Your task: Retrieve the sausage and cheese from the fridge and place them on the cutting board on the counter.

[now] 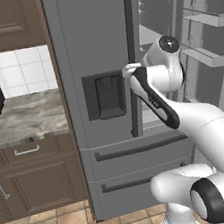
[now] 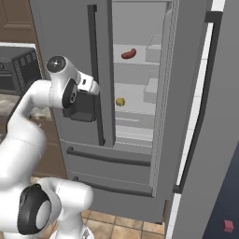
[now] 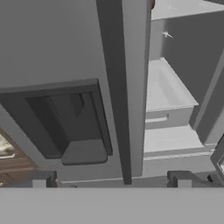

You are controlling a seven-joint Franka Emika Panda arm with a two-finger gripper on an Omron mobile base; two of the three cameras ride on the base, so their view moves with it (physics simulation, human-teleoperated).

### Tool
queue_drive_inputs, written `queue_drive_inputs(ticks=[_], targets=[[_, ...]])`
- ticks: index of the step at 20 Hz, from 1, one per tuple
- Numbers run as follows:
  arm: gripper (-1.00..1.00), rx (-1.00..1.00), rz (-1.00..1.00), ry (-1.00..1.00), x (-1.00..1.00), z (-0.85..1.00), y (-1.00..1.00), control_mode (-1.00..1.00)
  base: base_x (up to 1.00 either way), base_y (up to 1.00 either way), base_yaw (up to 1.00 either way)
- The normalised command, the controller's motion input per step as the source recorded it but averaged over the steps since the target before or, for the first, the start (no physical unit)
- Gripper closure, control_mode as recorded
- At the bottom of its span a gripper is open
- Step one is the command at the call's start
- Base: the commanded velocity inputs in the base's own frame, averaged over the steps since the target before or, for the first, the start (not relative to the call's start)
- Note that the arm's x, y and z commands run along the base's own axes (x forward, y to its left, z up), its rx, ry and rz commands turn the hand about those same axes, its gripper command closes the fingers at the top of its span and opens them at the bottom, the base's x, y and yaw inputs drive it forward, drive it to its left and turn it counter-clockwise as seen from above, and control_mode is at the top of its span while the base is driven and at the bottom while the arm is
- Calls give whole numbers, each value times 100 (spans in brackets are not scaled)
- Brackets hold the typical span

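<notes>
Two dark fingertips (image 3: 39, 180) of the hand (image 3: 111, 181) stand wide apart, holding nothing, right in front of the fridge (image 1: 94, 45), close to the inner edge of its closed left door and the dark bar handle (image 2: 93, 70). Past that edge the right door (image 2: 205, 116) is swung wide, leaving the interior open. Inside the fridge, the cheese (image 2: 120, 101) sits on a middle shelf, the sausage (image 2: 129, 53) on the shelf above. Left of the fridge lies the bench (image 1: 24, 116).
</notes>
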Motion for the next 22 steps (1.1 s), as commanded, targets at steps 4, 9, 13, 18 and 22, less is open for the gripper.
queue_drive_inputs(ticks=[4, 9, 13, 18, 22], targets=[[-100, 0, -2, 0, 68, 0, 0, -100, 0, 0, 0], [-100, 0, -2, 0, 70, 0, 0, -100, 0, 0, 0], [-100, 0, -4, -9, 65, 0, -6, -100, 0, 0, 0], [-100, 0, -3, -20, 53, 0, -1, -100, 0, 0, 0], [-100, 0, -2, -20, 41, 0, -1, -100, 0, 0, 0]])
